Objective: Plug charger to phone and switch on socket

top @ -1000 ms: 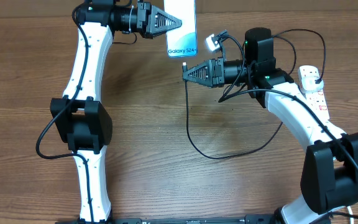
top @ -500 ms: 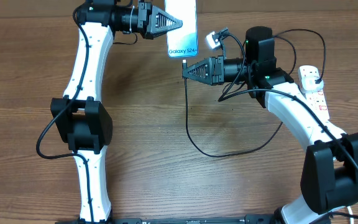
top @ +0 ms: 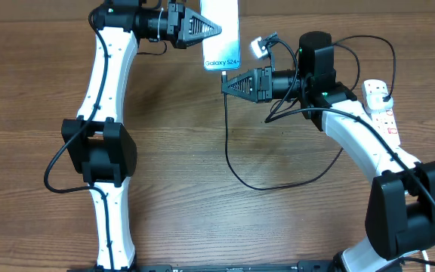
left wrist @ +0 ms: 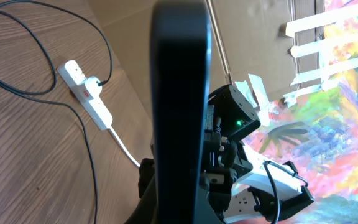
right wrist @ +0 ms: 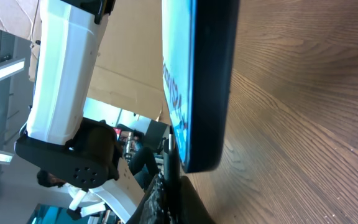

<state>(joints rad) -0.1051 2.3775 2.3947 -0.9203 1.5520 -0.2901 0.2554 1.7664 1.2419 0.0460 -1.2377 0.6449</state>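
Note:
My left gripper point(top: 217, 29) is shut on the phone point(top: 222, 34) and holds it off the table at the back, its light-blue screen up and its "Galaxy S24" edge toward me. In the left wrist view the phone point(left wrist: 179, 106) shows edge-on as a dark slab. My right gripper point(top: 224, 85) is shut on the charger's connector tip point(top: 223, 74), which stands just under the phone's lower edge; whether it touches is unclear. The black cable point(top: 229, 143) loops across the table to a plug in the socket point(top: 381, 106), a white power strip at the right.
The socket point(left wrist: 89, 96) lies near the table's right edge with its thick white cord. Slack cable point(top: 278, 185) curves over the middle of the wood table. A cardboard wall runs along the back. The phone's bottom corner point(right wrist: 204, 158) hangs above the wood.
My right gripper has crept a little toward the back with the connector tip, closing on the phone's lower edge. The left gripper and phone have stayed still.

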